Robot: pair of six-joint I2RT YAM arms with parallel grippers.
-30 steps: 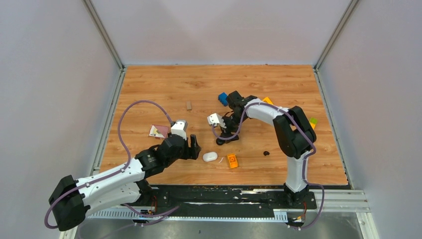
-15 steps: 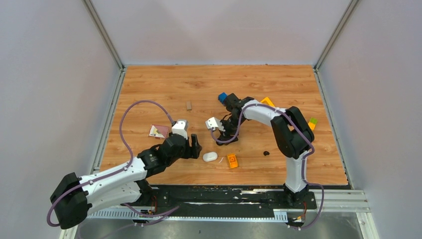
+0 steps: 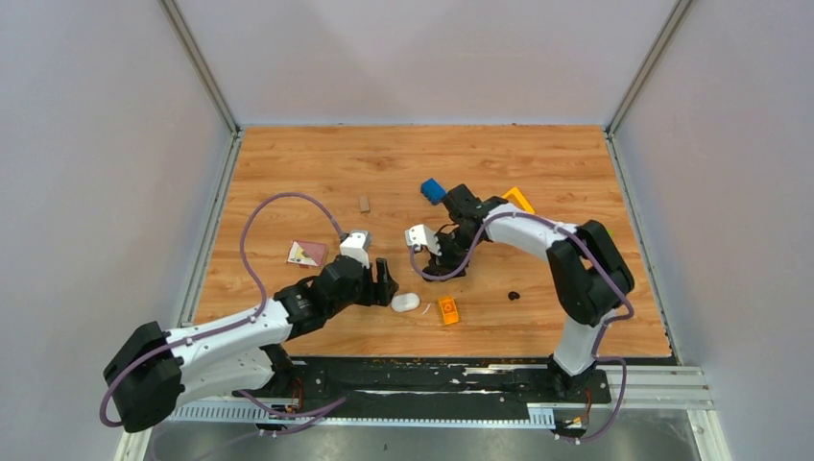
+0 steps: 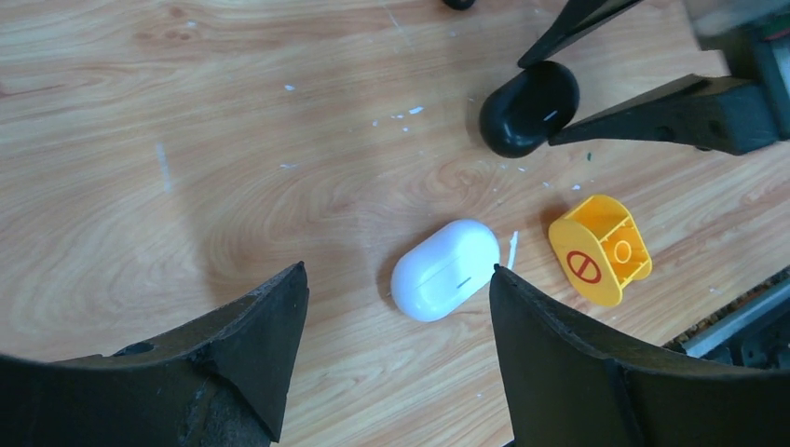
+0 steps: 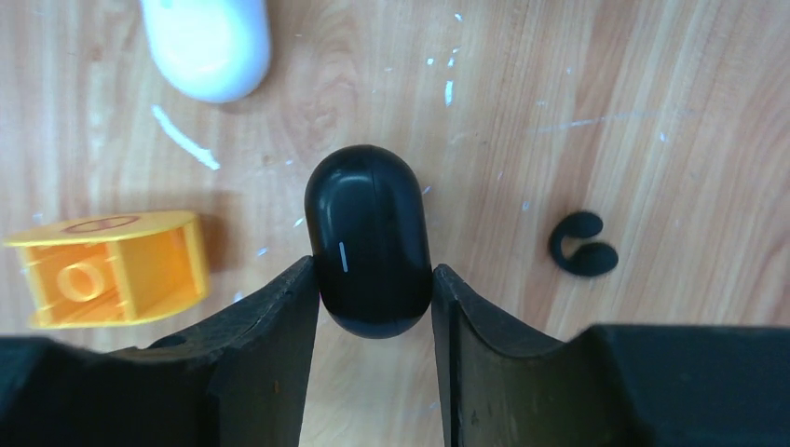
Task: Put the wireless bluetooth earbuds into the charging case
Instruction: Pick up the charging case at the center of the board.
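Near the front of the worktop (image 3: 317, 163), mid-width: two pincers, each at its own pebble-shaped case.

Left pincer (image 4: 396, 273) has its jaws wide and holds nothing. The white charging case (image 4: 445, 268) lies flat between and just ahead of its fingers, untouched, lid shut, just beside an orange block (image 4: 601, 250). The wide spread looks meant for the black case in the right pincer. Right pincer (image 5: 374, 268) is closed on a black oval case (image 5: 368, 237), fingers against both its long flanks, likely to lift it. The wireless bluetooth earbuds are not identifiable. A small black curled piece (image 5: 582, 244) lies apart, on the side of the black case away from the block; I cannot tell if it is one. With the white lid down, nothing can go in yet.
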